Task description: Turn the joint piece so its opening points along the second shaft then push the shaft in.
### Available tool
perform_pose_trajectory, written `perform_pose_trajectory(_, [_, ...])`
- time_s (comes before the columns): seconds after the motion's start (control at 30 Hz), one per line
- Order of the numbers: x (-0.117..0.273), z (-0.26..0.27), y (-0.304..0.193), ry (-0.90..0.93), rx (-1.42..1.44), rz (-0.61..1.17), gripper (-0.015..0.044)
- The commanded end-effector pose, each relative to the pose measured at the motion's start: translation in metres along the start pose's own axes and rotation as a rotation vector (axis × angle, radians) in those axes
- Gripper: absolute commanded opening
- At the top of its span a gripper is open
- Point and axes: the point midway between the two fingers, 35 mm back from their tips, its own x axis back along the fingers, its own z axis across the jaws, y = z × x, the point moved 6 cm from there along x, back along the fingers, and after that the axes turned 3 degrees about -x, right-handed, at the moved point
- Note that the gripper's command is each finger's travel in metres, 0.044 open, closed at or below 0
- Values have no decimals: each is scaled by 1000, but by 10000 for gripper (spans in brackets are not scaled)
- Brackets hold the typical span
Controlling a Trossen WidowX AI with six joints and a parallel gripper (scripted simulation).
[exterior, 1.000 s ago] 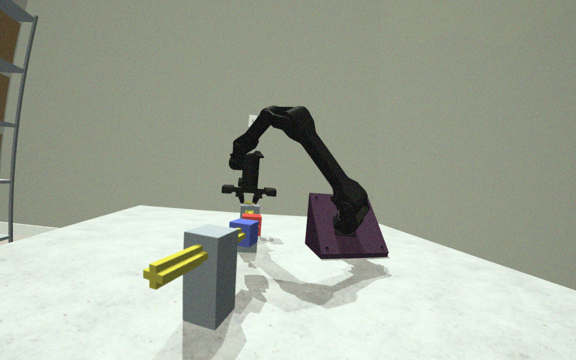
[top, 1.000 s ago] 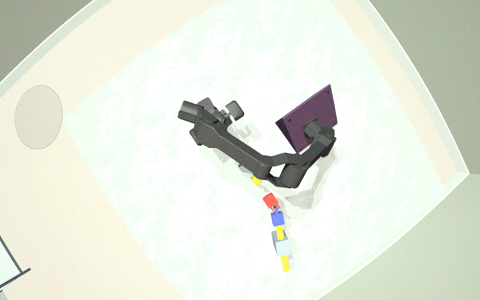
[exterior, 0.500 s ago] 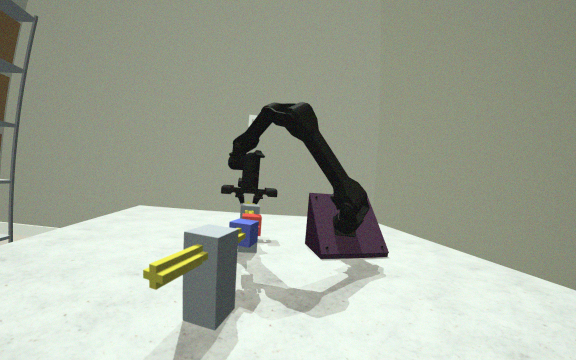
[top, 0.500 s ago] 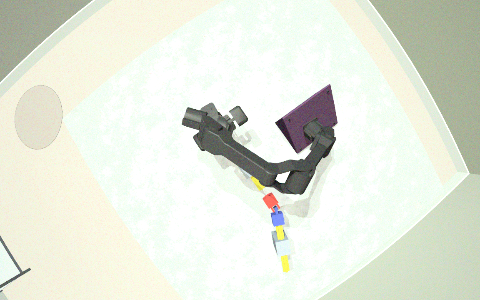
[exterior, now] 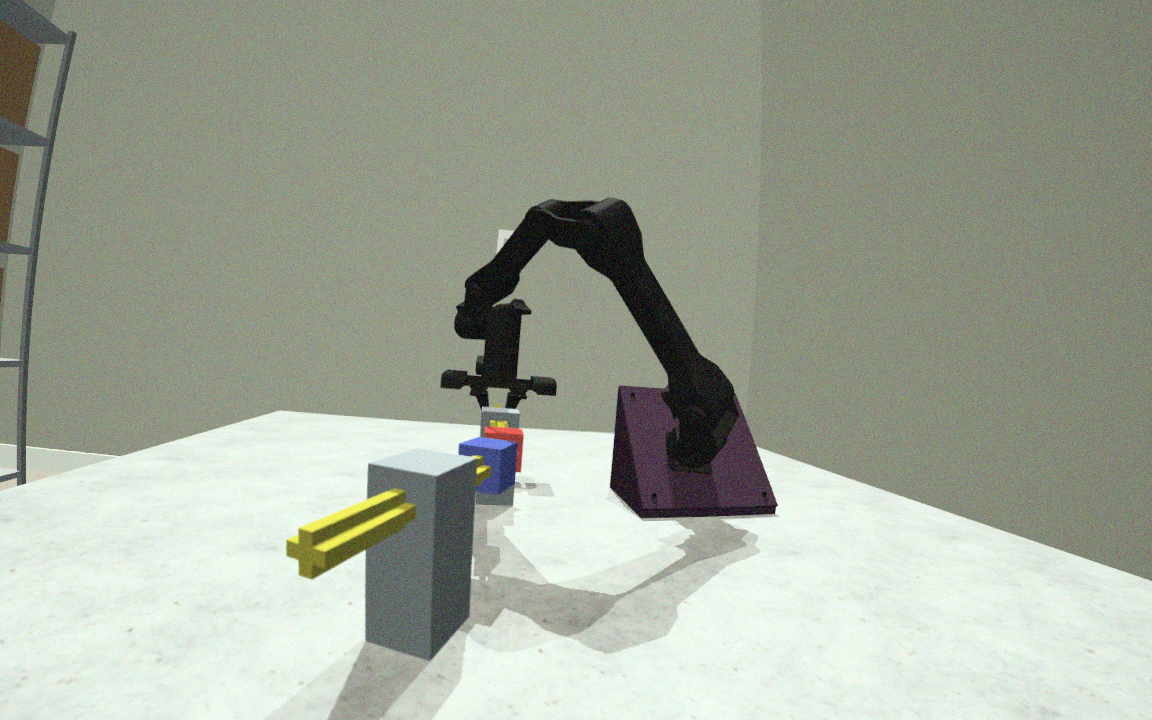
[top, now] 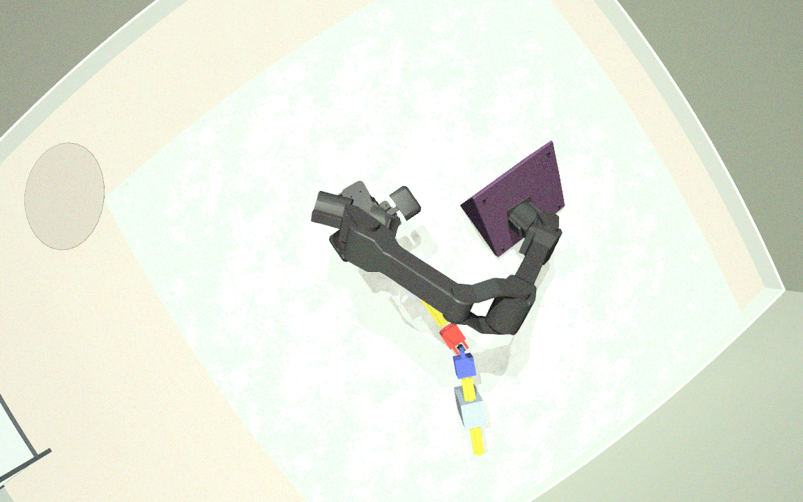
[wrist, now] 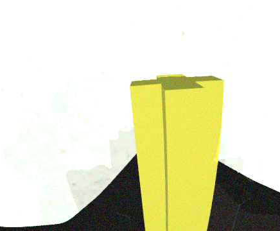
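A black robot arm (top: 417,275) (exterior: 652,295) reaches from a purple wedge-shaped base (top: 510,178) (exterior: 638,447) across a pale, mottled tabletop (top: 279,143) (exterior: 204,537). Its gripper (top: 381,209) (exterior: 498,404) (wrist: 166,156) points down and is closed on the second shaft (top: 434,314) (exterior: 498,424) (wrist: 185,138), a yellow bar with a plus-shaped end (the wrist camera shows that end very large, rising between the black fingers).

The second block (exterior: 487,414), grey, stands below the gripper in the exterior view; from above, the arm hides it. The second shaft's front end meets the red joint piece (top: 452,335) (exterior: 508,434), whose body lines up with it. How far the bar sits inside the opening cannot be told.

On its other side, the red piece hinges to a blue cube (top: 464,366) (exterior: 489,465), at an angle to it. From the cube, the yellow first shaft (top: 477,440) (exterior: 352,528) runs through the first block (top: 472,412) (exterior: 419,555), an upright grey one, and sticks out beyond it. The gripper is well apart from the joint piece.

A metal shelf unit (exterior: 40,197) (with brown panels) stands at the left edge of the exterior view.
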Motion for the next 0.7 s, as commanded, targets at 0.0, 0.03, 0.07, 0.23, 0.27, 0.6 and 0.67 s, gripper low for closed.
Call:
perform_pose_trajectory(0.0, [-1, 0, -6, 1, -3, 3, 0])
perform_pose_trajectory(0.03, [-1, 0, -7, 1, -3, 3, 0])
perform_pose_trajectory(0.07, [-1, -1, -9, 1, -3, 3, 0])
perform_pose_trajectory(0.23, [-1, -1, -16, 1, -4, 4, 0])
perform_pose_trajectory(0.27, [-1, -1, -17, 1, -4, 4, 0])
perform_pose_trajectory(0.6, [-1, -2, -32, 1, -4, 5, 0])
perform_pose_trajectory(0.67, [-1, -2, -35, 1, -4, 5, 0])
